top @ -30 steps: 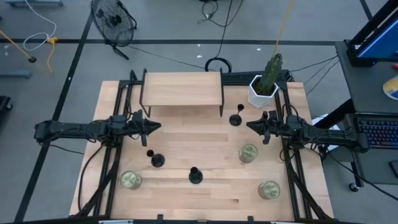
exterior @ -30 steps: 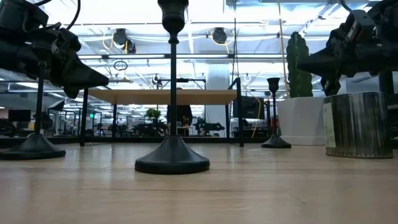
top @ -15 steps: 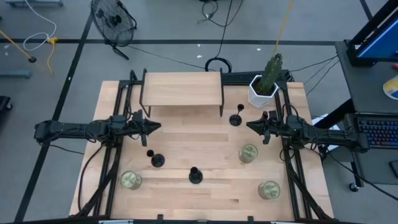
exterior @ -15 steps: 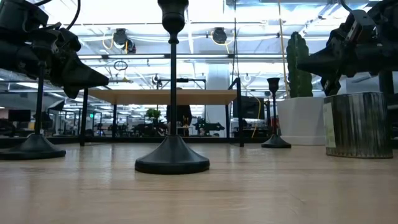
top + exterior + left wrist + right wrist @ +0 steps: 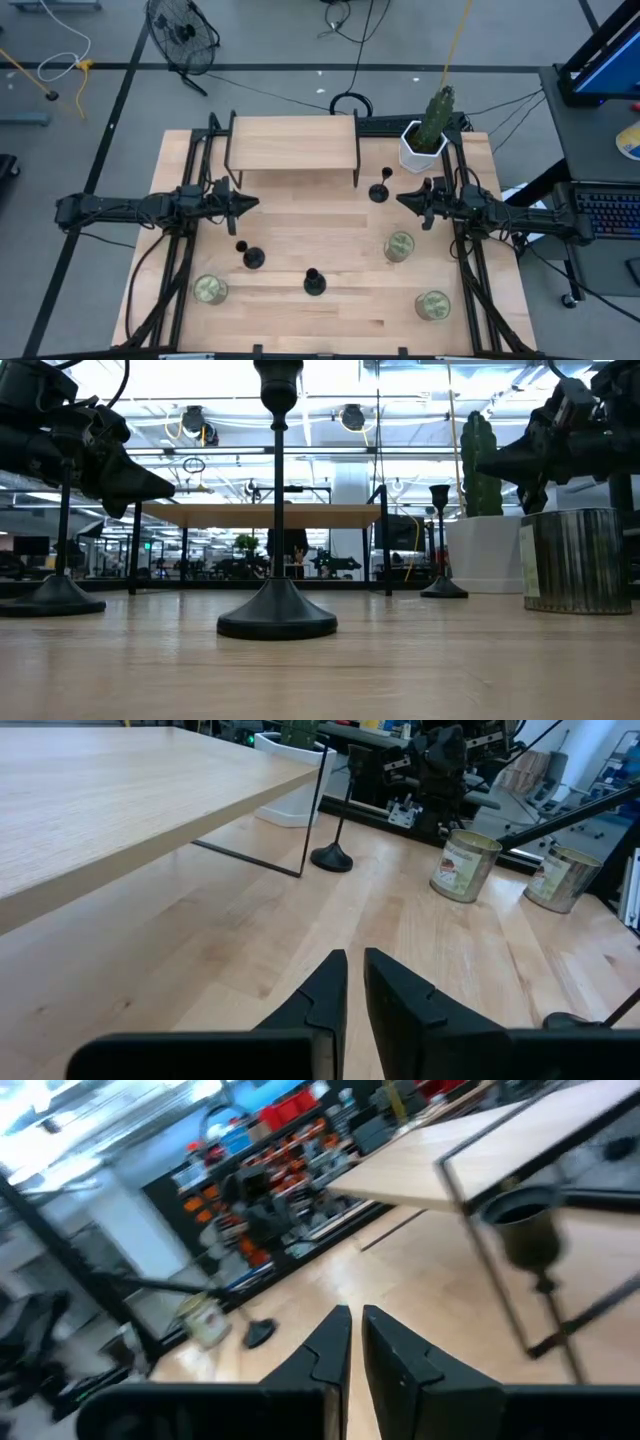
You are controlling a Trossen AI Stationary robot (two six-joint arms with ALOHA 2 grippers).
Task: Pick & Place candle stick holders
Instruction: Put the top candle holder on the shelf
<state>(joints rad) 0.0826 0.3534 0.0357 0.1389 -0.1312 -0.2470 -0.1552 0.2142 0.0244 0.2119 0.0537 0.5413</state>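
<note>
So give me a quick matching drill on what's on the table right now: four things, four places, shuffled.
Things:
1. cactus pot
2. wooden riser shelf
3. left gripper
4. right gripper

Places:
A. far centre of the table
B. far right corner
C. beside the candle stick holder near the shelf's right leg
D. over the left half, holding nothing, jaws nearly shut

Pairs: 1-B, 2-A, 3-D, 4-C

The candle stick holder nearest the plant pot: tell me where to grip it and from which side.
Grip the candle stick holder on its thin upright stem, below the cup. It stands upright and alone, between the shelf and the right gripper, so the right gripper could probably come in level from its own side, fingers astride the stem. The flat base offers little to pinch.
</note>
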